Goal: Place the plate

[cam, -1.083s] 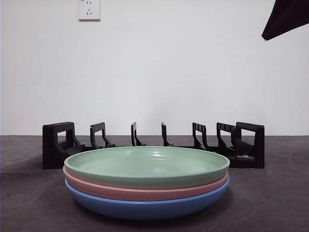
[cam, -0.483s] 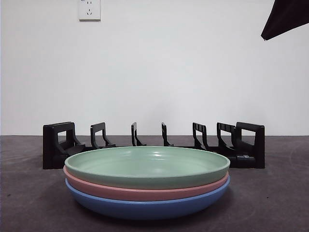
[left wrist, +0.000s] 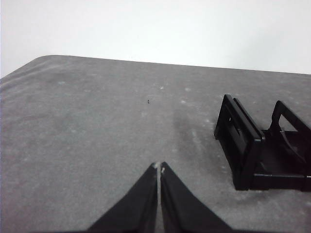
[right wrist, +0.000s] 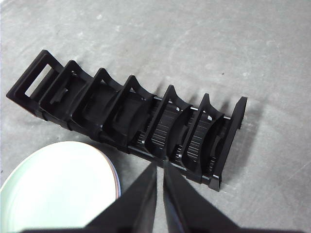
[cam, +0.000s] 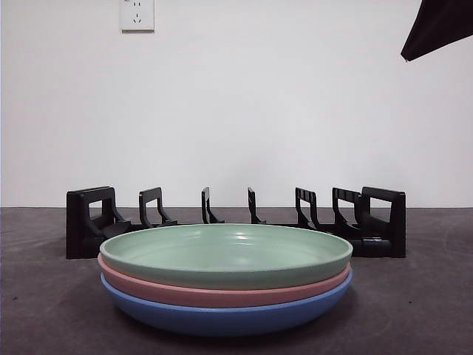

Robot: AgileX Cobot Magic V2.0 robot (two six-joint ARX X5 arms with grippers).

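Three plates are stacked at the front of the table: a green plate (cam: 225, 251) on top, a pink plate (cam: 222, 293) under it and a blue plate (cam: 222, 316) at the bottom. Behind the stack stands a black plate rack (cam: 236, 218) with all its slots bare. My right gripper (right wrist: 160, 167) is shut, high above the rack (right wrist: 131, 121), with the green plate (right wrist: 53, 189) beside it below. A black tip (cam: 437, 26) shows at the front view's top right corner. My left gripper (left wrist: 159, 168) is shut over bare table, off one end of the rack (left wrist: 260, 150).
The table (cam: 414, 310) is dark grey and speckled, with a white wall behind it. A wall socket (cam: 137, 13) sits high on the wall. The table's rounded far corner (left wrist: 46, 59) shows in the left wrist view.
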